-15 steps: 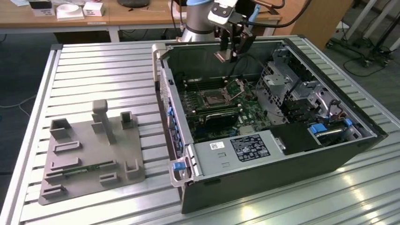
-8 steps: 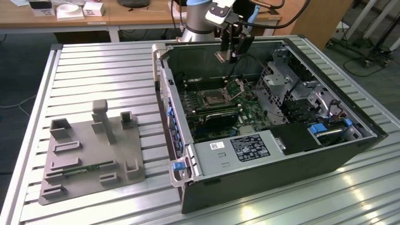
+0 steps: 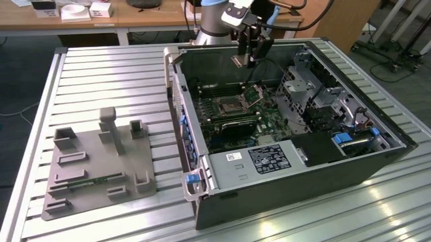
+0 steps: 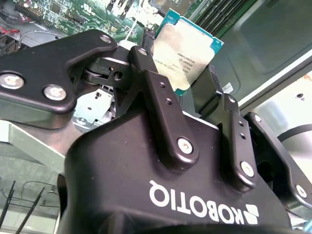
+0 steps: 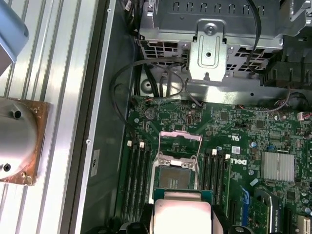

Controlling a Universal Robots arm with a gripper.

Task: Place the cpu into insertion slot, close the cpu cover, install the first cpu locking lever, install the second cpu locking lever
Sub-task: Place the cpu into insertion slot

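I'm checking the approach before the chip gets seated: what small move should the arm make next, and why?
Probably ease down toward the square dark insertion slot with its silvery rim. The gripper, shut on the small square silvery-topped cpu, hangs above the open black computer case. The slot looks empty, and the thin silvery cpu cover frame stands raised.

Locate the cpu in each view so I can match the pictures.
Exterior view: cpu in the jaws, above the insertion slot.
Second wrist view: cpu clamped between the jaws.
First wrist view: cpu near the insertion slot.
Shared landmark: the green circuit board.
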